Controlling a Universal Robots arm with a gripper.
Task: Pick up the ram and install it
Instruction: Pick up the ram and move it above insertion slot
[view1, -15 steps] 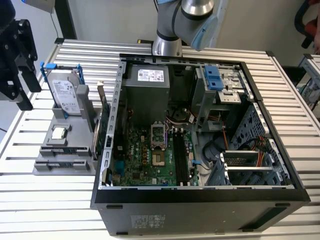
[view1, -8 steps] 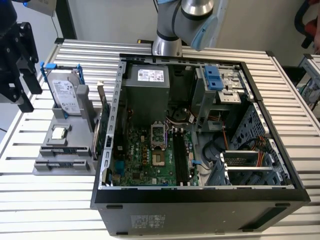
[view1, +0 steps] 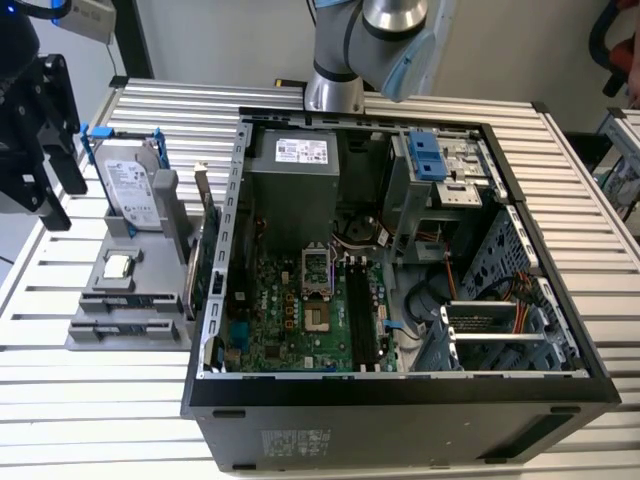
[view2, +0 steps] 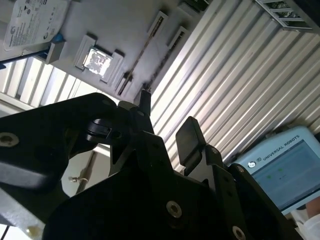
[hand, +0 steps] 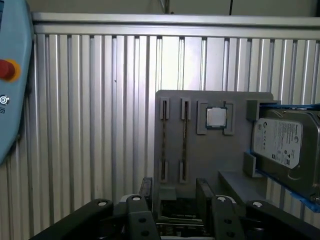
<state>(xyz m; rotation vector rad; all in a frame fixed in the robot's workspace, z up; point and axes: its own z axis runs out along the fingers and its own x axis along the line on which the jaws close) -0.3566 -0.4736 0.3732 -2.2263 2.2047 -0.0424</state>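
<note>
The ram shows as a thin dark strip standing on edge in a long slot of the grey holder, in both wrist views. In the exterior view that holder lies on the exterior view's left of the open computer case. My black gripper hangs in the air above the holder's far left side, well apart from the ram. Its two fingers stand apart with only the holder, table and a dark circuit card below visible between them, so the gripper is open and holds nothing.
A silver hard drive in a blue frame and a small square chip sit on the holder. A green expansion card stands between the holder and the case. The motherboard's black memory slots lie inside. A pale-blue pendant is held up at the edge of the ribbed table.
</note>
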